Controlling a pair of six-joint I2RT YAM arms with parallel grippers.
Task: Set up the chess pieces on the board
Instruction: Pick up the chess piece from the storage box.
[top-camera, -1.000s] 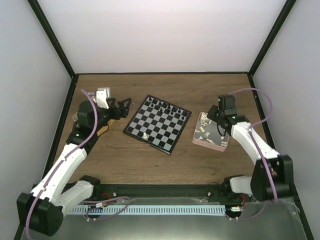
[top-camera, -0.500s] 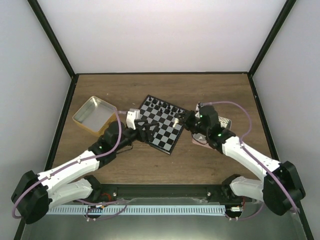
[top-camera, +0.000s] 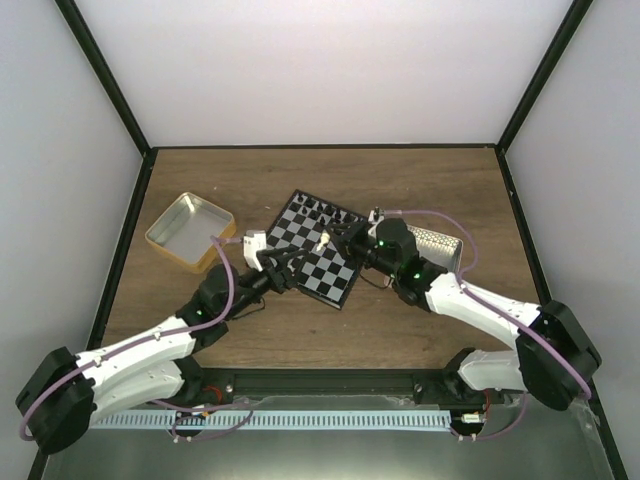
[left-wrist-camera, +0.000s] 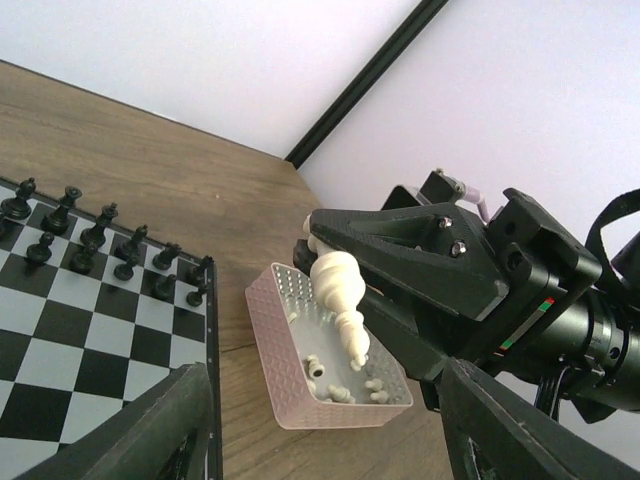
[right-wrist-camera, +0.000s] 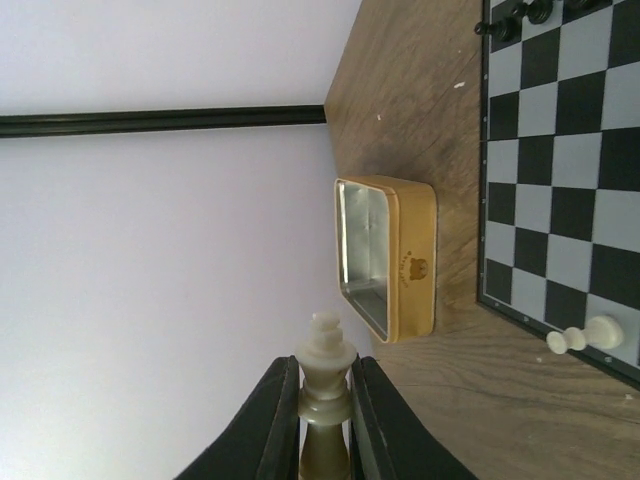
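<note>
The board (top-camera: 318, 247) lies mid-table with a row of black chess pieces (top-camera: 325, 211) along its far side. My right gripper (top-camera: 330, 239) hovers over it, shut on a cream-white king (right-wrist-camera: 327, 385) that sticks out past its fingertips. One cream queen (right-wrist-camera: 585, 337) stands on a square at the board's edge. My left gripper (top-camera: 287, 264) is at the board's near-left corner, facing the right one. Its jaws are open and empty, its fingers (left-wrist-camera: 170, 425) low in the left wrist view, with the king (left-wrist-camera: 340, 290) ahead of them. More cream pieces lie in the pink tray (left-wrist-camera: 285, 365).
A yellow-sided metal tin (top-camera: 190, 232) stands open at the left, also seen in the right wrist view (right-wrist-camera: 400, 255). The pink tray (top-camera: 440, 243) sits right of the board, partly behind my right arm. Black frame posts and white walls close in the table.
Both arms swung in to the board: the left from the tin, the right from the pink tray with the cream king. The left jaws have narrowed.
</note>
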